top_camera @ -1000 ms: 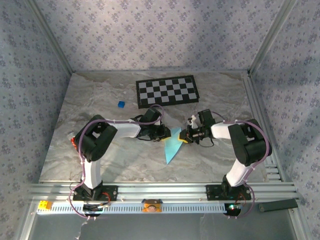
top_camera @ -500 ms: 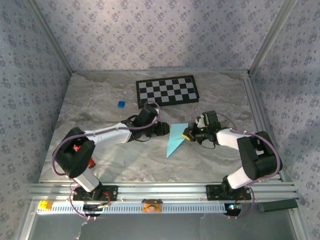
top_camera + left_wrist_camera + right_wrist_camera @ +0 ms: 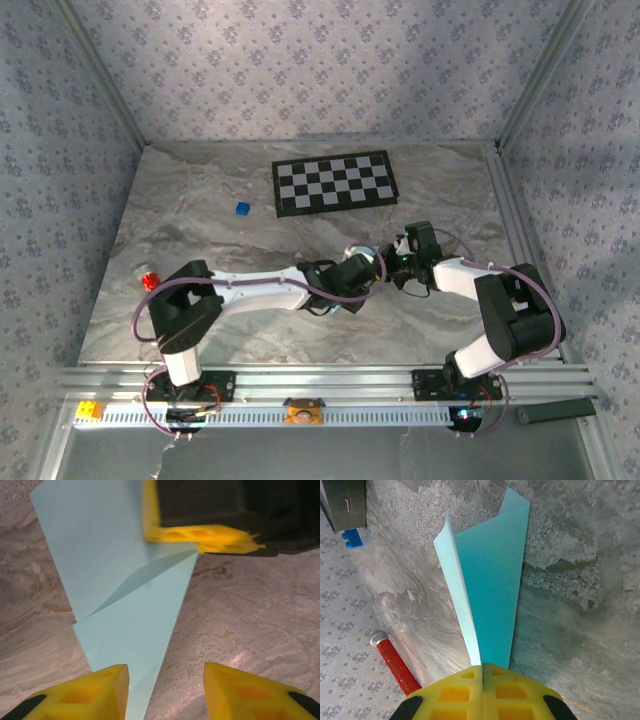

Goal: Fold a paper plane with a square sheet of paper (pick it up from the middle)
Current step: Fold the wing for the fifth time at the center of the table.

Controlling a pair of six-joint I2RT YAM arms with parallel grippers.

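The square sheet of paper [image 3: 125,595] is light blue and folded into a long pointed shape with a flap standing up [image 3: 492,575]. My right gripper [image 3: 482,672] is shut on one end of it, and its yellow fingers [image 3: 200,535] pinch the paper's edge at the top of the left wrist view. My left gripper [image 3: 165,695] hangs open just above the paper's narrow end; the paper's edge runs under its left finger [image 3: 85,695], while the right finger stands over bare table. In the top view, left gripper [image 3: 362,274] and right gripper [image 3: 386,266] meet at mid-table, covering the paper.
A black-and-white checkerboard [image 3: 334,182] lies at the back. A tiny dark-blue cube [image 3: 241,208] sits to its left, also the cube [image 3: 351,537]. A red cylinder with a silver cap [image 3: 395,662] lies near the left edge. Metal rails [image 3: 520,230] border the right side.
The left arm has stretched right and nearer, bringing its gripper over the paper, and its jaws have widened. The right gripper keeps its grip on the paper, a little higher above the table.
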